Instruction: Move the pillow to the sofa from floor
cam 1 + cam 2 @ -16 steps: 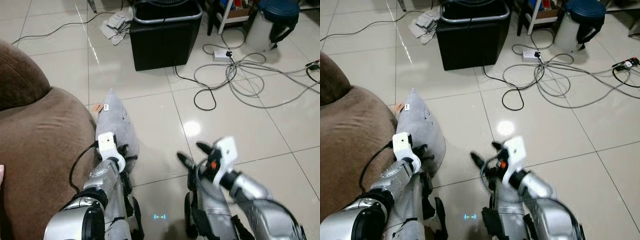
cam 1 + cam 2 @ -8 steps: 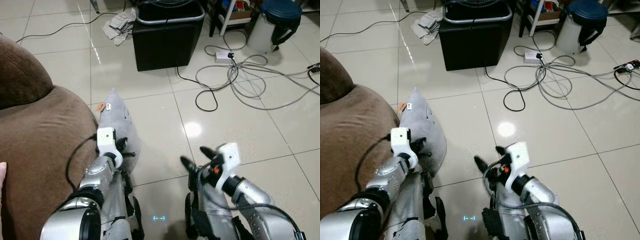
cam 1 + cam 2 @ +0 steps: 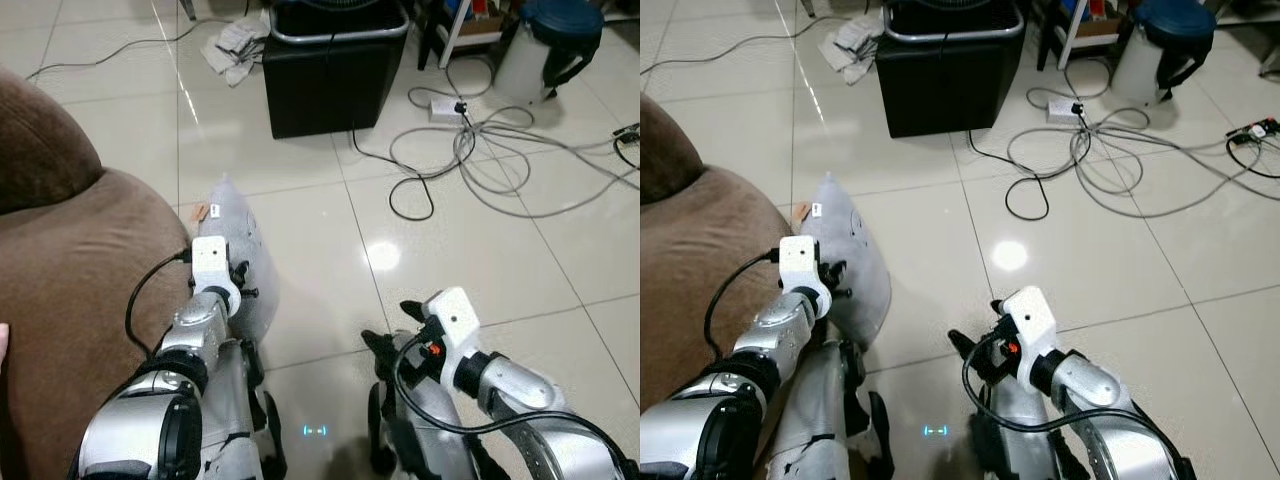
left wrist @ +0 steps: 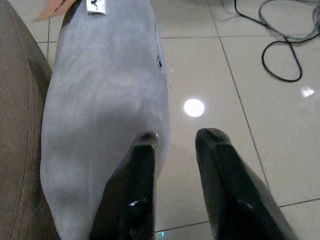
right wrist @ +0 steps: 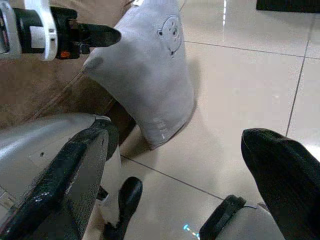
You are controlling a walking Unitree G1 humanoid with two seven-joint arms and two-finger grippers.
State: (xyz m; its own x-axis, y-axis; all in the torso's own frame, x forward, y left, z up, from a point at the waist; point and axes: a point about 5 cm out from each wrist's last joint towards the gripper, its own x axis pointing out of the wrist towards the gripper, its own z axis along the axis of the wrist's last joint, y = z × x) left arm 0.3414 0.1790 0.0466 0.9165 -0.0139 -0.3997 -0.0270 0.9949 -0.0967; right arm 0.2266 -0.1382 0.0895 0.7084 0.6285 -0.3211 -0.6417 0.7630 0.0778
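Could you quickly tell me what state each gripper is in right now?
Left gripper: open, holding nothing, one finger against the grey pillow.
Right gripper: open wide, empty, above the floor.

Black bin (image 3: 333, 70), tangled cables (image 3: 480, 150), crumpled cloth (image 3: 232, 48) on tiles

Both end effectors (image 4: 175, 140) (image 5: 180, 165) low, fingers parted

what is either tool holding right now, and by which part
Nothing. The left tool is open over the pillow without gripping it; the right tool is open, apart from it.
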